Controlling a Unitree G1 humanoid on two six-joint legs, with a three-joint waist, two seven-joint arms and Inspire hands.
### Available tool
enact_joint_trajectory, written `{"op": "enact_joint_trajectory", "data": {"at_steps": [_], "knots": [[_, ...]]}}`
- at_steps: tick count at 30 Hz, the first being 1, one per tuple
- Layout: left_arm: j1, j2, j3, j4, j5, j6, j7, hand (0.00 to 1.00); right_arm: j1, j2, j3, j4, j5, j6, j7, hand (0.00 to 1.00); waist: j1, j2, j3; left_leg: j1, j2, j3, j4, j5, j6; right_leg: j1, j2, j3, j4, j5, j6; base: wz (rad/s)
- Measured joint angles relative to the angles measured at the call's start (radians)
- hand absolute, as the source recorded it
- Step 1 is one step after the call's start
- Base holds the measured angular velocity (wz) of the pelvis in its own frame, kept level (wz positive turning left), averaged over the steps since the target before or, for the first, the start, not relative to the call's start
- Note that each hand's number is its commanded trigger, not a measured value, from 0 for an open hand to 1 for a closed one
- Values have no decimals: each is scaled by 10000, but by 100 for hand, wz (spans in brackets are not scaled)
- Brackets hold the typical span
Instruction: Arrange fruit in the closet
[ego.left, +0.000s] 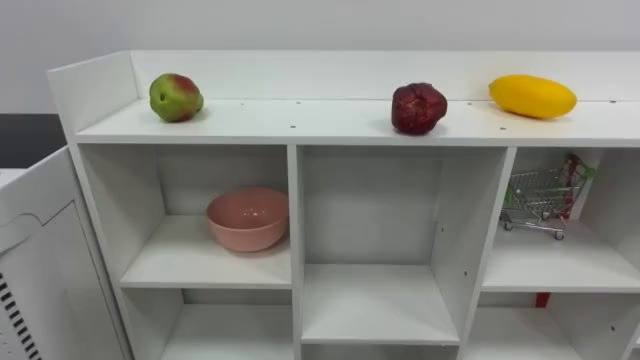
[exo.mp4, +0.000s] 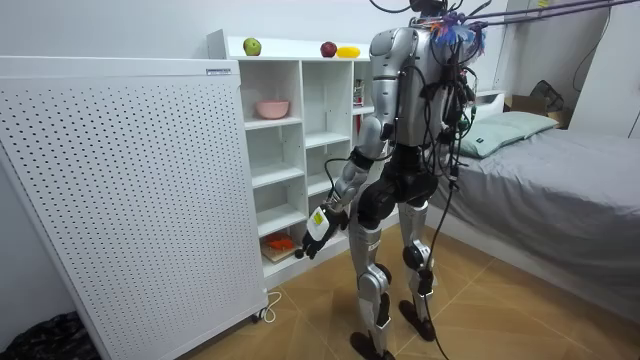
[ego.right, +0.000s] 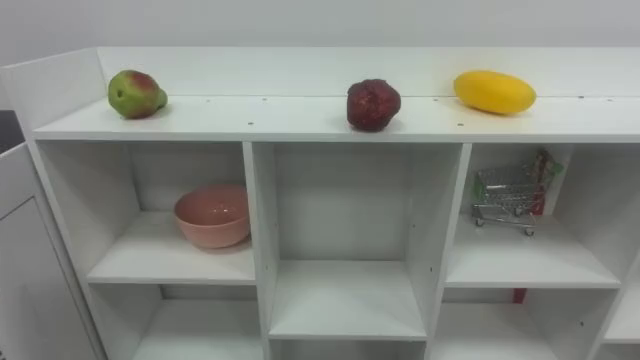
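Three fruits lie on top of the white closet (ego.left: 296, 124). A green and red apple (ego.left: 176, 97) is at the left, a dark red fruit (ego.left: 418, 108) sits near the middle, and a yellow mango (ego.left: 532, 96) is at the right. In the room view I stand close in front of the closet (exo.mp4: 300, 150), facing it. My left hand (exo.mp4: 318, 226) hangs low beside my thigh, well below the top board and away from the fruit. Nothing shows in it.
A pink bowl (ego.left: 247, 219) sits in the upper left compartment. A small wire shopping cart (ego.left: 540, 200) stands in the upper right one. A white perforated panel (exo.mp4: 120, 190) stands to my left, a bed (exo.mp4: 560, 170) to my right. Something orange (exo.mp4: 280, 243) lies on a low shelf.
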Motion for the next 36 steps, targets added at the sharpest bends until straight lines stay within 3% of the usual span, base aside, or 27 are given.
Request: {"op": "enact_joint_trajectory", "data": {"at_steps": [10, 18, 28, 32, 33, 36], "knots": [[638, -6, -261, 228, 2481, 833, -30, 0, 7, -1, 3, -5, -1, -5, -13, 0, 1, -16, 11, 0, 4, 5, 59, 0, 0, 5, -1, 31, -2, 0, 0, 0], [697, -60, -311, 377, 3067, 1160, -400, 0, 12, -5, 20, -6, 97, -13, -7, 0, 0, 9, 24, 9, 7, 29, 66, -2, 0, 23, -1, 115, -18, -4, -3, 0], [555, -68, -323, 391, 3043, 886, -385, 0, -20, 37, 15, -22, 684, -83, -272, 0, -16, 9, 55, 30, -1, 19, 66, -3, -1, 15, 16, 174, -158, -17, 0, 0], [533, -68, -337, 403, 3045, 707, -297, 0, -43, 35, -4, -58, 941, -104, -715, 0, -69, -17, 101, 78, -1, 20, 67, -3, -1, 63, 16, 181, -154, -17, 0, 0], [532, -66, -335, 397, 3044, 695, -296, 0, -47, 36, -48, -114, 1115, -106, -830, 0, -88, -34, 176, 186, -6, 24, 46, -3, -1, 152, 16, 200, -161, -30, 8, 0], [526, -55, -296, 380, 3004, 485, -253, 0, -51, 45, -629, -634, 1482, -106, -1188, 0, -188, -64, 193, 191, -52, 20, 32, -4, -1, 150, 56, 587, -144, -188, -18, 0]]}}
